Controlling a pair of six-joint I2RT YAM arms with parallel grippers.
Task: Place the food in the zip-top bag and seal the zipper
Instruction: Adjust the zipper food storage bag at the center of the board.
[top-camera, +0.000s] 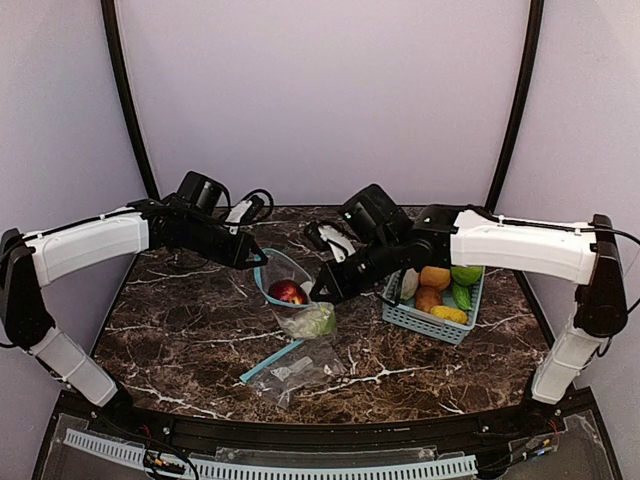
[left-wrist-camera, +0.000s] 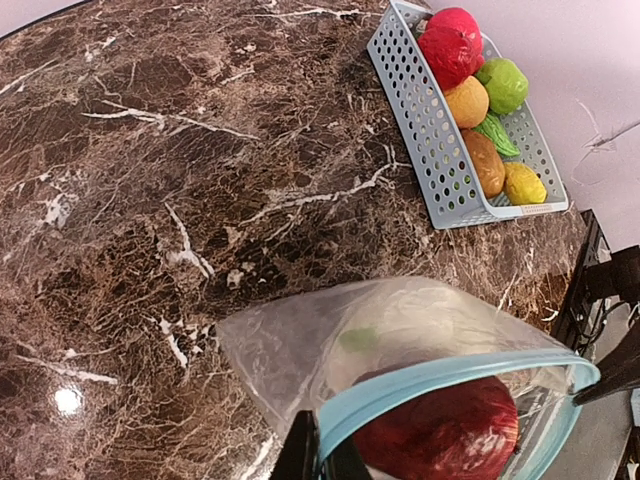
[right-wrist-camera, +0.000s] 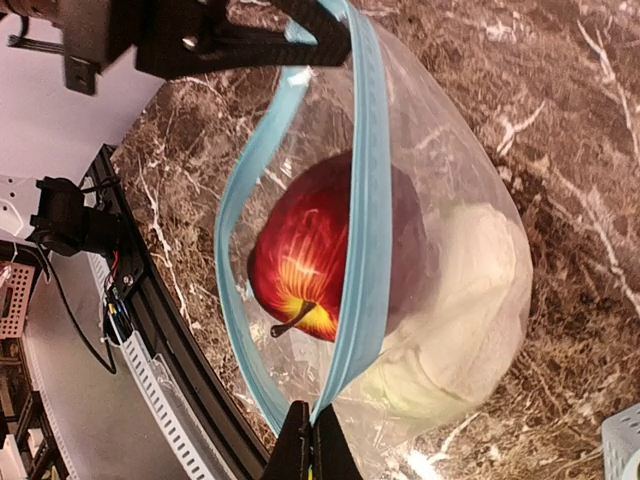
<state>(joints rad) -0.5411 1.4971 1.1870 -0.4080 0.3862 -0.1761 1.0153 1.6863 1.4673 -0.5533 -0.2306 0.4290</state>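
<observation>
The clear zip-top bag (top-camera: 296, 300) hangs between both grippers, its blue zipper (right-wrist-camera: 368, 200) gaping. Inside lie a red apple (right-wrist-camera: 310, 250) and a pale green-and-white cabbage (right-wrist-camera: 465, 300). My left gripper (top-camera: 262, 262) is nearly shut on the zipper's far end, its fingertips (left-wrist-camera: 300, 455) pinching the blue strip (left-wrist-camera: 450, 375) over the apple (left-wrist-camera: 445, 430). My right gripper (right-wrist-camera: 311, 440) is shut on the opposite end of the zipper, seen in the top view as my right gripper (top-camera: 318, 295). More food, a red (left-wrist-camera: 452, 45), an orange (left-wrist-camera: 467, 100) and a green piece (left-wrist-camera: 503, 85), sits in the basket.
The light-blue slotted basket (top-camera: 432, 322) stands right of the bag, under the right arm. A second, flat clear bag (top-camera: 292, 370) with a blue strip lies on the marble table (top-camera: 180, 330) toward the front edge.
</observation>
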